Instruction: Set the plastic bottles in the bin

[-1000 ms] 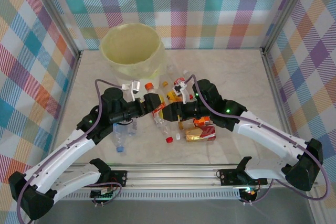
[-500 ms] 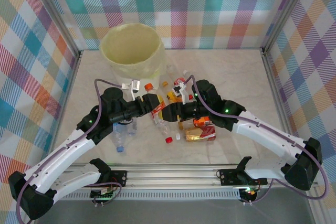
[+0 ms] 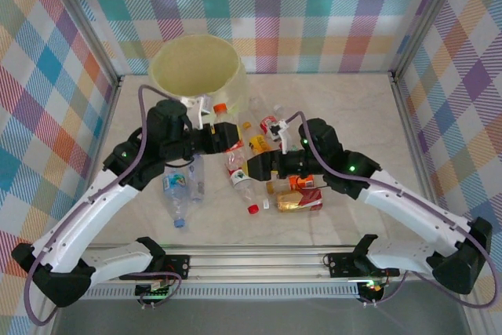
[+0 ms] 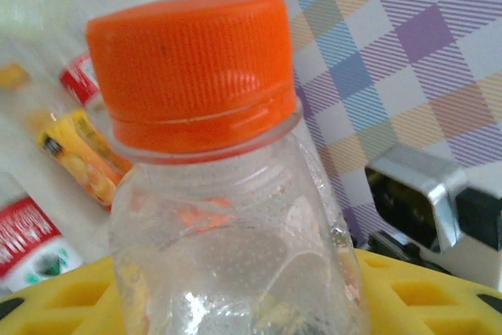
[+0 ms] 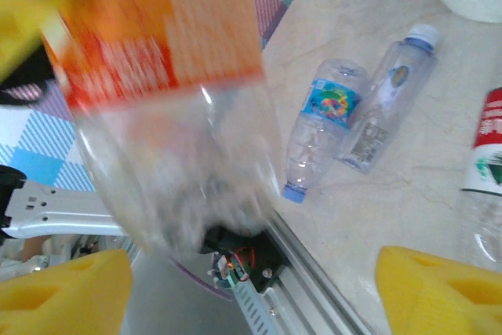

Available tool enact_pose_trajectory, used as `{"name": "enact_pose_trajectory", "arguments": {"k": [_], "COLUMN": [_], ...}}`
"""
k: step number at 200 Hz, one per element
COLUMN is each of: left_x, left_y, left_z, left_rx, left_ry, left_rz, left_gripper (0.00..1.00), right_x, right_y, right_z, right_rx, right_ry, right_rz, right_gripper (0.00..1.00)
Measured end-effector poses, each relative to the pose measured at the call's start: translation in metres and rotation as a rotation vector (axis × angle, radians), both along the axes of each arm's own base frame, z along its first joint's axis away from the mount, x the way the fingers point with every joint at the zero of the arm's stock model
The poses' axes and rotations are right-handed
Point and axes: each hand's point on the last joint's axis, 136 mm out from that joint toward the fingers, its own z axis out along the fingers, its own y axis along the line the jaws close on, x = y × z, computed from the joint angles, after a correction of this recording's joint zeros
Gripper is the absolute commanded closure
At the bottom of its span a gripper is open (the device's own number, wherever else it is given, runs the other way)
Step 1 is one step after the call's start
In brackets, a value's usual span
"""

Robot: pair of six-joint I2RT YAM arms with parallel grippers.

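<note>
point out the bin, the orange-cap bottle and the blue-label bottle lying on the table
bin (image 3: 192, 90): top view, its near wall
orange-cap bottle (image 4: 227, 225): left wrist view, clear body below the cap
blue-label bottle (image 5: 328, 103): right wrist view, on its label

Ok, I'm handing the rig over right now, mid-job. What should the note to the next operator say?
Left claw: shut on a clear orange-capped bottle, held just in front of the bin.
Right claw: open, holding nothing, low over the bottle pile.
Done: the bin looks bare inside from above, so likely nothing is binned yet.
Left: drop the held bottle in, then clear the pile in the middle of the table and the two blue-label bottles lying left of it.
</note>
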Motion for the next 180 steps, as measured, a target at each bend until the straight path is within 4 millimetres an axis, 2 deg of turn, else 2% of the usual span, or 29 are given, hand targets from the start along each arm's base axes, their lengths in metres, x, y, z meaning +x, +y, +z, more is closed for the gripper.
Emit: {"name": "enact_pose_trajectory", "arguments": {"k": [20,39,58,91,129,150,180], "left_x": [0.012,0.026,0.042,0.075,0.117,0.137,0.164], "left_y": [0.002,0.003,0.004,0.012,0.039,0.052,0.069], "left_z": [0.028,0.048,0.058,0.069,0.073,0.074,0.072], "left_rx": [0.06,0.128,0.194,0.283,0.324,0.326,0.311], "left_ry": [-0.078,-0.135,-0.167,-0.186,-0.16,-0.141,-0.116], "left_rz": [0.012,0.025,0.038,0.069,0.148,0.179,0.218], "left_gripper": [0.46,0.46,0.46,0.46,0.46,0.46,0.46], "right_x": [0.0,0.001,0.001,0.003,0.005,0.01,0.02], "right_y": [-0.012,-0.023,-0.035,-0.058,-0.078,-0.082,-0.083], "right_z": [0.007,0.021,0.041,0.083,0.125,0.14,0.146], "right_rx": [-0.019,-0.031,-0.031,-0.005,0.029,0.039,0.013], "right_ry": [-0.051,-0.127,-0.216,-0.4,-0.573,-0.637,-0.682], "right_rz": [-0.027,-0.054,-0.082,-0.152,-0.228,-0.264,-0.298], "right_gripper": [0.0,0.0,0.0,0.0,0.0,0.0,0.0]}}
